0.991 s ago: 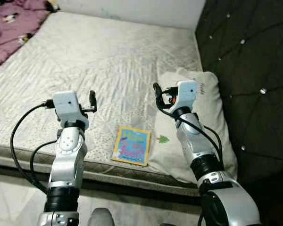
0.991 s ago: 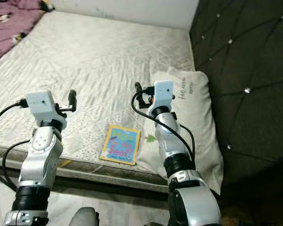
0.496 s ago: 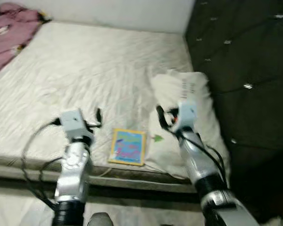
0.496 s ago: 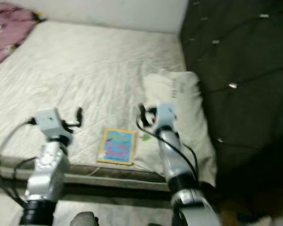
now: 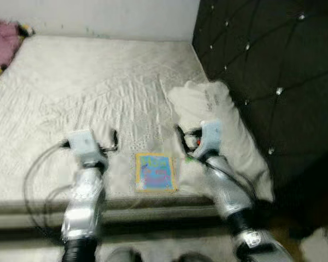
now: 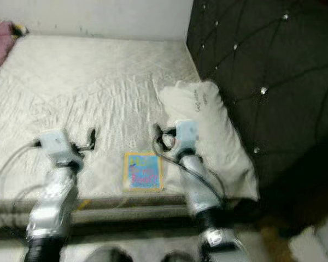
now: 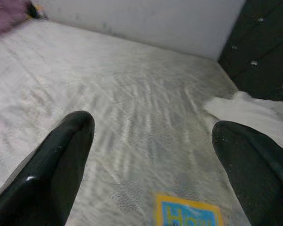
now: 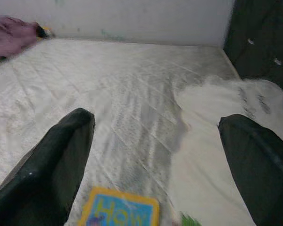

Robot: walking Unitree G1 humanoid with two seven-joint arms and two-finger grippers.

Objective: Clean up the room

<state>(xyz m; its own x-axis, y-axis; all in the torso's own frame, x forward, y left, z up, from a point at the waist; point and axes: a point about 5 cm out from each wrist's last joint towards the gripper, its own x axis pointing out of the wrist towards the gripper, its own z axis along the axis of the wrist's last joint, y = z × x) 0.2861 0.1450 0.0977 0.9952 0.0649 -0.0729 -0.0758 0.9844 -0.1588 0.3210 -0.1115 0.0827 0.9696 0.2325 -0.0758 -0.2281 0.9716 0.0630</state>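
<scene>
**Book flat at the mattress edge, both our grippers raised and empty**

The small blue picture book with a yellow border (image 5: 155,172) lies flat on the pale quilted mattress (image 5: 98,82), close to its near edge and just beside the white pillow (image 5: 218,125) on our right. Its long axis runs from the near edge towards the far wall, and the printed title reads upright from our side, so its top points away from us.

Both our silver arms are bent up over the near edge of the bed, forearms rising, fingers aimed across the mattress towards the wall. Our left gripper (image 5: 113,139) hangs above bare quilting to the left of the book; its two long black fingers (image 7: 61,165) stand wide apart and hold nothing. Our right gripper (image 5: 180,139) hangs over the seam between book and pillow, its black fingers (image 8: 56,165) equally wide apart, also holding nothing. The book sits between the two grippers, apart from both.

A crumpled purple cloth (image 5: 1,39) lies at the far left corner, and a dark tufted headboard (image 5: 262,65) stands behind the pillow.
</scene>
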